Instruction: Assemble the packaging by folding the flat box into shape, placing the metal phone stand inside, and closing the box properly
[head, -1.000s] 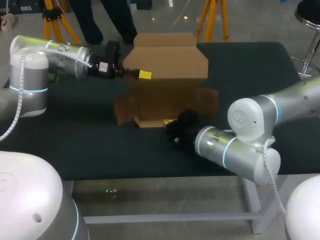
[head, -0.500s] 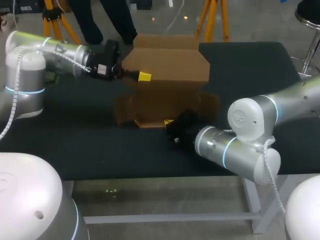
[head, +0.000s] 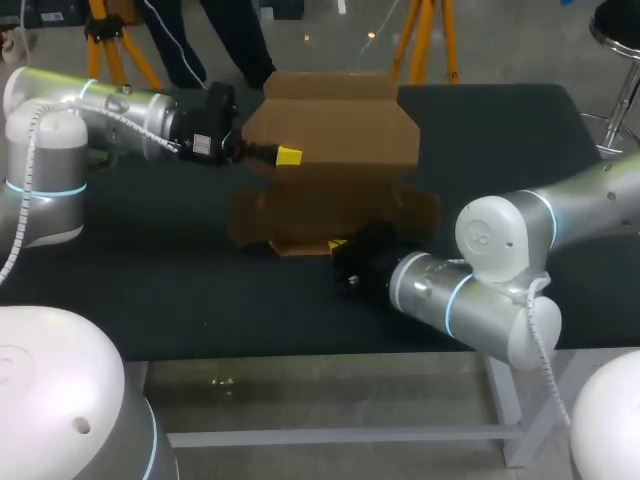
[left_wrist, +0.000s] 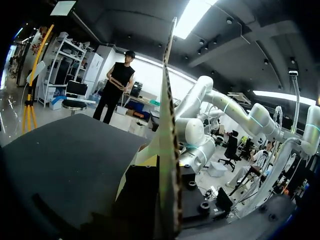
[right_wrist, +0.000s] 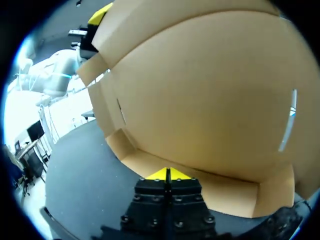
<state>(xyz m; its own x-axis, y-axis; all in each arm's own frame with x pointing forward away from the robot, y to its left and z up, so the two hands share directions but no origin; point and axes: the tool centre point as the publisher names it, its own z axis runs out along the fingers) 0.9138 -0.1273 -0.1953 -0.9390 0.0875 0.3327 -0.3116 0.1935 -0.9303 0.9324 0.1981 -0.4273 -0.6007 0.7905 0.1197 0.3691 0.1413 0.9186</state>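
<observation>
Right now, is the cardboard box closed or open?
Open: the cardboard box has its lid panel raised and its side flaps spread outward.

i see the counter (head: 150, 290) under a dark mat, with its pale frame showing below.

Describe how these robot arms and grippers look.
Both the left arm and right arm are rounded silver-white tubes with glowing cyan joint rings and white coiled cables. Each ends in a black wrist; the left gripper and right gripper have yellow fingertips.
</observation>
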